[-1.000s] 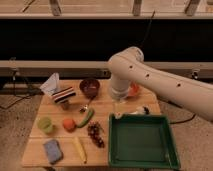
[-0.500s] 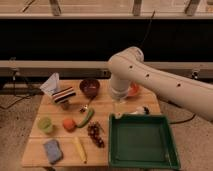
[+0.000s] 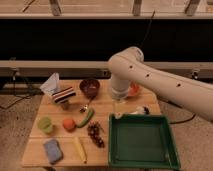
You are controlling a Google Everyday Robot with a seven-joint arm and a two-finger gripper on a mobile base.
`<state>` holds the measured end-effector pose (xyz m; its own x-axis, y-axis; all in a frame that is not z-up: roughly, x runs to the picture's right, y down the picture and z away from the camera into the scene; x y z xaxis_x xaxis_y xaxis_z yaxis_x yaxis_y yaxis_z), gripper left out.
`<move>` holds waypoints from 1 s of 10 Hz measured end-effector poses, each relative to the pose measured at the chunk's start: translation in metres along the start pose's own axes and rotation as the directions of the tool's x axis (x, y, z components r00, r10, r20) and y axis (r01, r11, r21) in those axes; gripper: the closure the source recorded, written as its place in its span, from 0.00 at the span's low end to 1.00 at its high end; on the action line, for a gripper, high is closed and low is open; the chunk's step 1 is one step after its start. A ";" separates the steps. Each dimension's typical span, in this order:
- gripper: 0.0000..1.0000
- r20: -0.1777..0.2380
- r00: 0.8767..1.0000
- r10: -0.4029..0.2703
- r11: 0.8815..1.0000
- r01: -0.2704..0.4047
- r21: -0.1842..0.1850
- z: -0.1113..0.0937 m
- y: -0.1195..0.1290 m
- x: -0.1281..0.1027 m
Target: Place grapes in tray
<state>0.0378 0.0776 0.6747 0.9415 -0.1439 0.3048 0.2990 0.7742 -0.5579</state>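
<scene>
The grapes, a small dark red-purple bunch, lie on the wooden table just left of the tray. The tray is large, green and rectangular with a low rim, and nothing lies in it. My white arm reaches in from the right and bends down over the table's back. The gripper hangs at its end above the tray's far left corner, well back and to the right of the grapes. It stands open and holds nothing.
A green cucumber and an orange fruit lie beside the grapes. A maroon bowl, a striped object and a pale bag stand behind. A green cup, blue sponge and yellow item sit front left.
</scene>
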 end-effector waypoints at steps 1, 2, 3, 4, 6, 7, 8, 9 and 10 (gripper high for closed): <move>0.20 0.000 1.000 -0.003 1.000 0.003 0.001 0.000 0.000 0.000; 0.20 0.009 1.000 -0.018 1.000 0.018 0.002 0.002 -0.002 -0.001; 0.20 0.025 0.999 -0.044 0.999 0.044 0.000 0.008 -0.003 -0.002; 0.20 0.050 0.995 -0.091 0.996 0.091 -0.003 0.023 -0.009 -0.013; 0.20 0.087 0.983 -0.162 0.986 0.164 -0.010 0.053 -0.022 -0.038; 0.20 0.114 0.972 -0.206 0.978 0.209 -0.017 0.075 -0.028 -0.052; 0.20 0.133 0.963 -0.236 0.970 0.241 -0.022 0.089 -0.032 -0.062; 0.20 0.149 0.954 -0.259 0.964 0.266 -0.026 0.100 -0.034 -0.070; 0.20 0.166 0.942 -0.292 0.953 0.301 -0.032 0.115 -0.036 -0.084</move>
<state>-0.0697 0.1321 0.7579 0.7738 -0.2591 0.5780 0.5733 0.6746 -0.4650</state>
